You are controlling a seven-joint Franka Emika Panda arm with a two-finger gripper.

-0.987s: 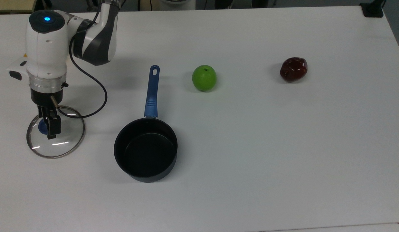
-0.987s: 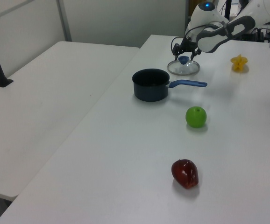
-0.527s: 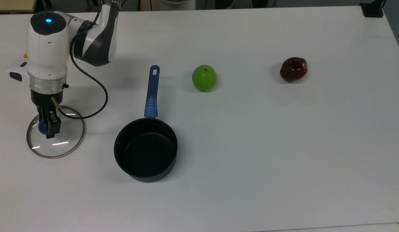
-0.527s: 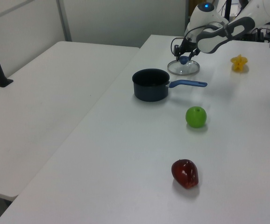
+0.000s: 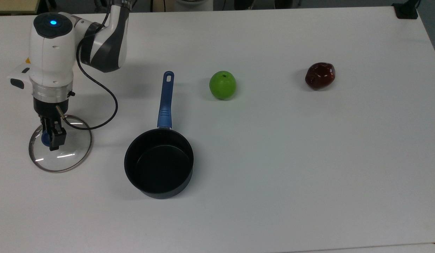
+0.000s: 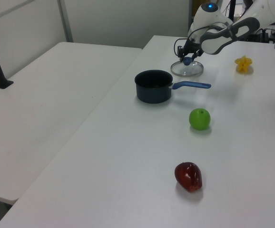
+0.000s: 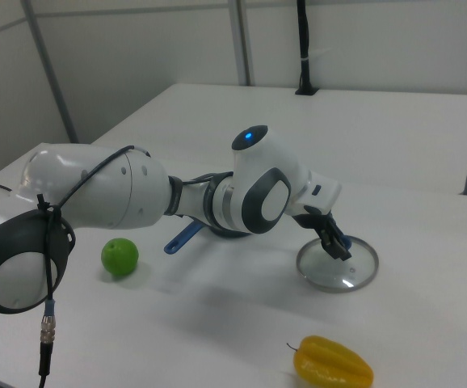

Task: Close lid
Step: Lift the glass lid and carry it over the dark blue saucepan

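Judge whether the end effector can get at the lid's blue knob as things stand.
Probably yes: the end effector is already down at the blue knob of the lid, which lies flat on the table with nothing beside it.

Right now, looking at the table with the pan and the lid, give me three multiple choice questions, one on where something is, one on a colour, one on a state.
1. In the top view, where does the lid lie?
A. On the saucepan
B. On the table at the top view's left of the saucepan
C. Beside the dark red fruit

2. What colour is the saucepan's handle?
A. Blue
B. Red
C. Yellow

3. How does the saucepan stand?
A. Covered by the lid
B. Tipped on its side
C. Upright, uncovered and empty

Answers: 1 B, the lid rests flat on the table under the end effector. 2 A, the long handle is blue. 3 C, its black inside is bare.
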